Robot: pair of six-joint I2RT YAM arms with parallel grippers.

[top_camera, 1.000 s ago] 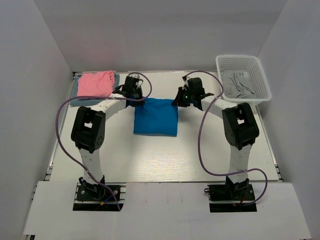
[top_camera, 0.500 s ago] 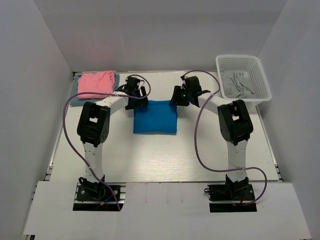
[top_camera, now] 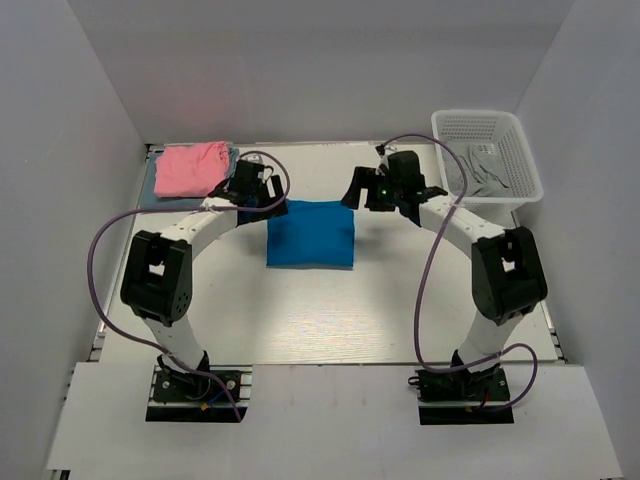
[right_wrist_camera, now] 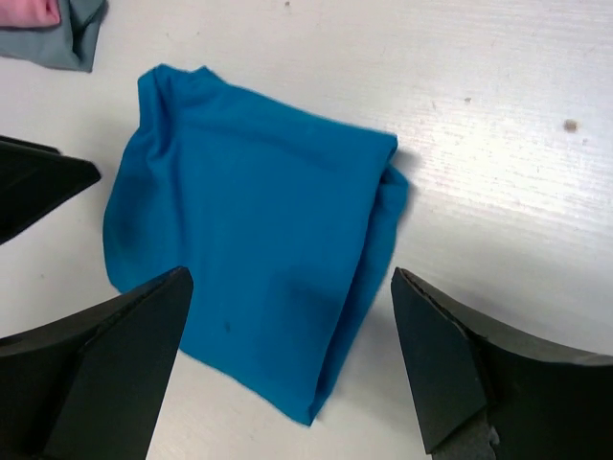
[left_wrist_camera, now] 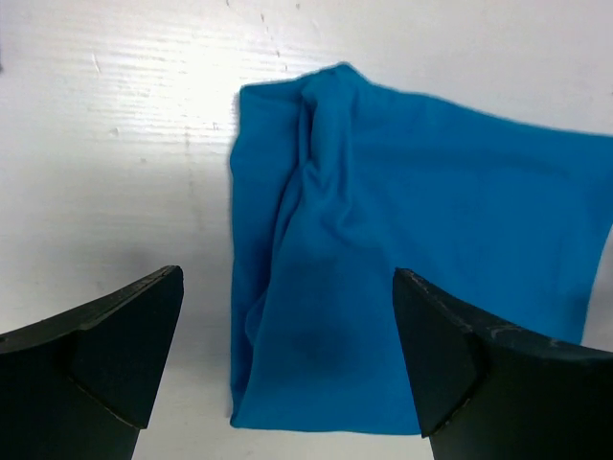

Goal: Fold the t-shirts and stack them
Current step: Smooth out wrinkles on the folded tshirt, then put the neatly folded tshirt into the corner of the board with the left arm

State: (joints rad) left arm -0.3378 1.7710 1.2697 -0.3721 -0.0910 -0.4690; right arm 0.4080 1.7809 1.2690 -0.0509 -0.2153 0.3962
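The bright blue t-shirt (top_camera: 311, 233) lies folded into a rough square in the middle of the table. My left gripper (top_camera: 262, 196) hovers open just off its far left corner, with nothing between its fingers (left_wrist_camera: 124, 326). Below it the blue t-shirt (left_wrist_camera: 412, 278) lies flat. My right gripper (top_camera: 366, 190) is open near the far right corner, above the blue t-shirt (right_wrist_camera: 249, 230). At the far left, the pink t-shirt (top_camera: 190, 167) rests folded on the grey-blue t-shirt (top_camera: 152, 196). In the right wrist view, the pink t-shirt (right_wrist_camera: 29, 10) and the grey-blue t-shirt (right_wrist_camera: 79, 38) show at the top left corner.
A white mesh basket (top_camera: 520, 150) stands at the far right with crumpled grey cloth (top_camera: 480, 172) inside. White walls close in the table on three sides. Purple cables loop beside both arms. A tip of the left gripper (right_wrist_camera: 38, 187) shows in the right wrist view.
Both grippers went from shut to open and let go of the blue t-shirt's far edge. They have pulled back from the corners, and the shirt now lies flat by itself.
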